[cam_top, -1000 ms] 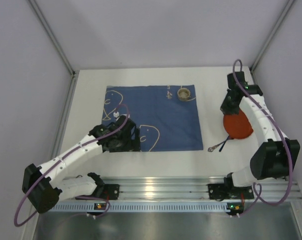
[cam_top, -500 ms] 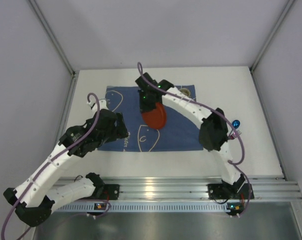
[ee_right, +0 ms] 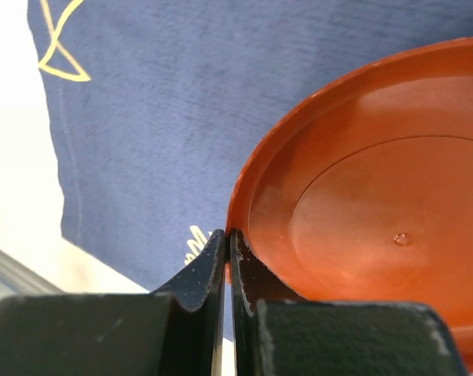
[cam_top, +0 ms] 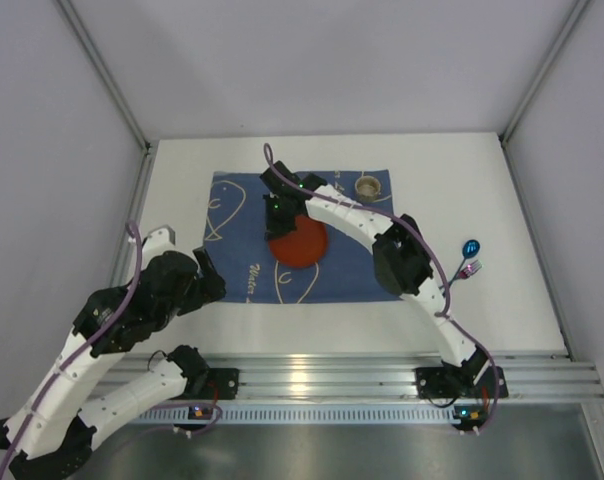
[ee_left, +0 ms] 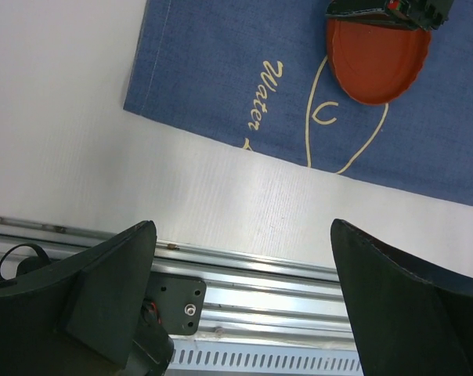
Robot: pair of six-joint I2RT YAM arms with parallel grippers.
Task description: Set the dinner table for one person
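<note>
The white dinner table (cam_top: pixel 502 190) carries a blue patterned mat (cam_top: pixel 357 262). A red plate (cam_top: pixel 302 243) is at the mat's middle; whether it rests on the cloth or hangs just above it I cannot tell. My right gripper (cam_top: pixel 279 208) is shut on the plate's far-left rim; the right wrist view shows the jaws (ee_right: pixel 227 233) pinching the red plate's edge (ee_right: pixel 377 219) over the mat. My left gripper (cam_top: pixel 208 274) is open and empty, off the mat's front left corner. In the left wrist view its jaws (ee_left: pixel 243 235) stand wide apart above the table's front edge, with the plate (ee_left: pixel 377 55) farther off.
A small tan cup (cam_top: pixel 367 186) stands on the mat's back right corner. A blue spoon (cam_top: pixel 471 247) and a purple fork (cam_top: pixel 467 268) lie on the table to the right of the mat. A metal rail (cam_top: pixel 382 375) runs along the front edge.
My right arm carried the red plate from the table's right side to the mat's middle. My left arm drew back from the mat's front left part. Spoon and fork heads now show.
</note>
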